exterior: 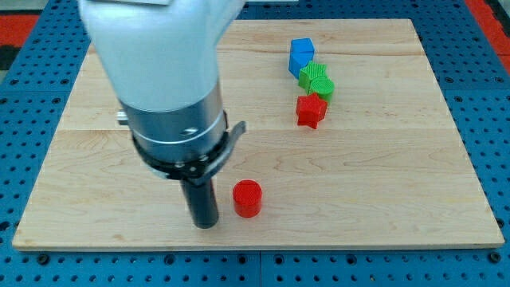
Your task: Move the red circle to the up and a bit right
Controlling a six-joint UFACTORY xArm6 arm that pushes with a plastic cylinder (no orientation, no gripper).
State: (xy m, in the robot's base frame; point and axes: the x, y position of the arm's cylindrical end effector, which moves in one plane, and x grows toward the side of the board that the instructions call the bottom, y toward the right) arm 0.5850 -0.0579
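The red circle (247, 198) is a short red cylinder on the wooden board (382, 183), low and a little left of centre. My tip (205, 224) rests on the board just to the left of the red circle and slightly lower, with a small gap between them. The dark rod hangs from the arm's large white and silver wrist (171, 96), which covers the upper left of the board.
A red star (311, 111), a green circle (321, 86), a green block (312, 74) and a blue block (301, 55) form a tight column at the upper right. The board lies on a blue perforated table (494, 96).
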